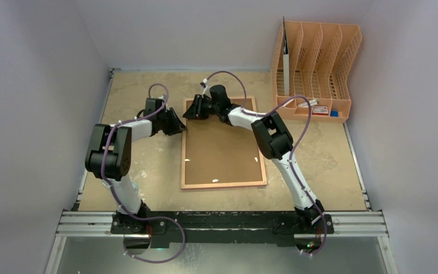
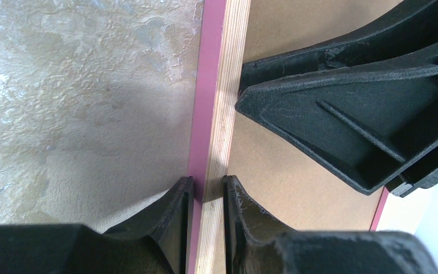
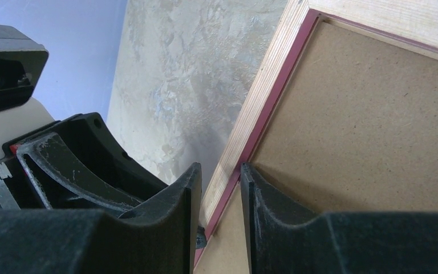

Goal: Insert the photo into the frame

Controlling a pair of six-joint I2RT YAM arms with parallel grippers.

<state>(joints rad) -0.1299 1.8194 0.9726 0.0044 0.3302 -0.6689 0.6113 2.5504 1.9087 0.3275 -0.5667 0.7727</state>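
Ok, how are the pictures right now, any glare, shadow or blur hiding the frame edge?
Top view: even light and sharp, with only small glints on the near rail of the frame. Left wrist: the rail is crisp, a soft shadow lies on the table beside it, and there is a blown-out white patch at lower right. Right wrist: the frame corner and backing are clear with no glare, and the wall reads bluish.

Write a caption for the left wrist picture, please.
Left hand grips the pink-and-wood edge of the frame, right hand close by over the brown backing board.
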